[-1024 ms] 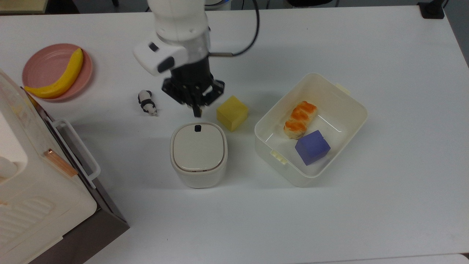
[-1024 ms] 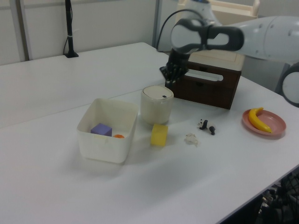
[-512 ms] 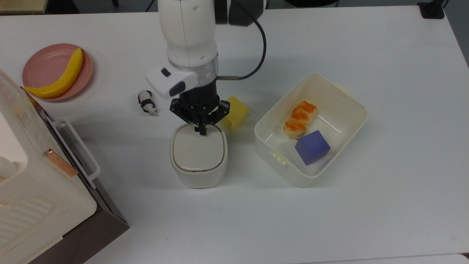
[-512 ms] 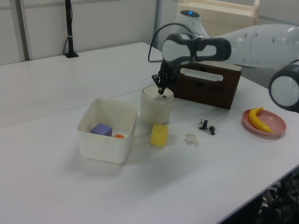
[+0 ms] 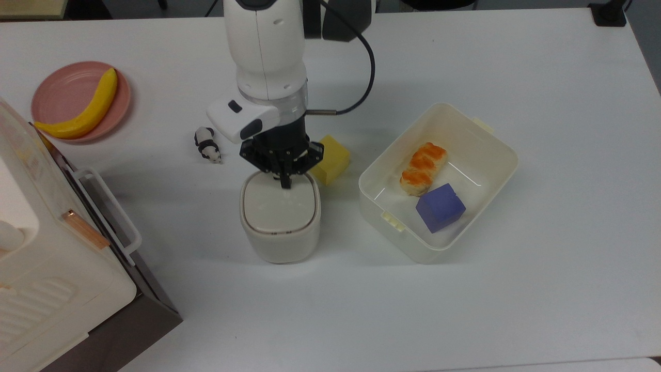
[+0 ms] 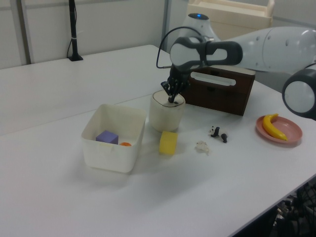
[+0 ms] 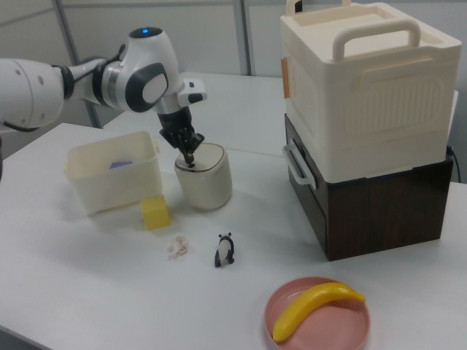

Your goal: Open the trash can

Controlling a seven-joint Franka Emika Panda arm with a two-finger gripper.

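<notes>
The claw (image 5: 285, 182), fingers pinched together, presses the trash can (image 5: 279, 217) lid's far edge.

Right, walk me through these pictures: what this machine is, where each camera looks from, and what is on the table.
It is one robot arm ending in a two-finger claw. One camera looks straight down; the left and right views watch from opposite sides of the table. The claw, fingers together, presses down at the edge of the trash can's lid and holds nothing. Around it: a yellow block, a tub holding bread and a purple cube, a panda figure, a banana on a pink plate, and a big cream appliance.
</notes>
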